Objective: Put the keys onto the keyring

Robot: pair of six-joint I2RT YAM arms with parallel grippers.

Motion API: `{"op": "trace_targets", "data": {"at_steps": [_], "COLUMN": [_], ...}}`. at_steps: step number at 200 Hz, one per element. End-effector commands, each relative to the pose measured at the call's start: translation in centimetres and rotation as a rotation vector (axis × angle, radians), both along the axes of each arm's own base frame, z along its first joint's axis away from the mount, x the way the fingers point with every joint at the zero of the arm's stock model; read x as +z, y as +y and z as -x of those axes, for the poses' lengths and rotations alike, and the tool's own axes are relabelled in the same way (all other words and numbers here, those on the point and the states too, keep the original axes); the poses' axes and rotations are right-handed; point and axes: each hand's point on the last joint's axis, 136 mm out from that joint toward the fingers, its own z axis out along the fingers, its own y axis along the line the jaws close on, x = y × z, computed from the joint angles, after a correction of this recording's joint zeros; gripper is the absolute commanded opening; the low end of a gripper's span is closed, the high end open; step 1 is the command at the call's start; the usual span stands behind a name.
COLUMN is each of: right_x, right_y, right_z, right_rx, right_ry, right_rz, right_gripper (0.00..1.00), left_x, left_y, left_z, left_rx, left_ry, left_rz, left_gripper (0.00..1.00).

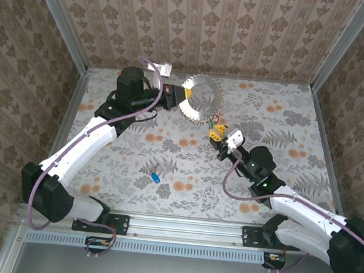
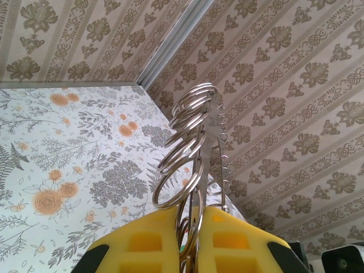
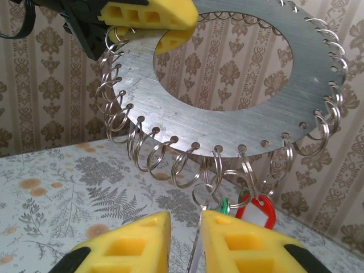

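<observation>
The keyring (image 3: 227, 102) is a large flat silvery ring with several small split rings (image 3: 153, 156) hanging from holes along its rim. My left gripper (image 2: 196, 227) is shut on its edge and holds it up above the table (image 1: 188, 106). A red key tag (image 3: 259, 207) and a green one (image 3: 223, 205) hang from its lower rings. My right gripper (image 3: 186, 219) sits just below them with its jaws slightly apart. A thin metal key blade (image 3: 196, 256) lies against the right finger, clear of the left one. Its small loop (image 3: 205, 193) is hooked into a split ring. A blue key (image 1: 155, 176) lies on the table.
The floral table (image 1: 286, 121) is boxed in by patterned walls at the back and on both sides. Free room lies to the right of the ring and along the front. My right gripper (image 1: 215, 135) is close under the ring near the table's middle.
</observation>
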Motion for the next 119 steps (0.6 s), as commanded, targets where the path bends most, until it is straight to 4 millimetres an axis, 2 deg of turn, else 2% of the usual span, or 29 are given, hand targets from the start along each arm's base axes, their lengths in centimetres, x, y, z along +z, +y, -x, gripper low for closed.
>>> {"op": "trace_targets", "data": {"at_steps": [1, 42, 96, 119], "right_x": [0.5, 2.2, 3.7, 3.5], "right_y": [0.0, 1.2, 2.0, 2.0], "right_z": [1.0, 1.7, 0.3, -0.5], "right_rx": [0.026, 0.098, 0.063, 0.027], "right_ry": [-0.004, -0.034, -0.097, -0.108], "right_rz": [-0.007, -0.008, -0.01, 0.01], "right_gripper": [0.22, 0.21, 0.22, 0.23], "left_x": [2.5, 2.4, 2.4, 2.5], "left_y": [0.2, 0.0, -0.1, -0.2], "left_z": [0.9, 0.9, 0.9, 1.0], "left_rx": [-0.008, -0.01, -0.012, -0.015], "left_ry": [-0.057, -0.053, -0.052, -0.055], "left_rz": [0.05, 0.048, 0.047, 0.048], "left_gripper": [0.0, 0.0, 0.0, 0.0]}}
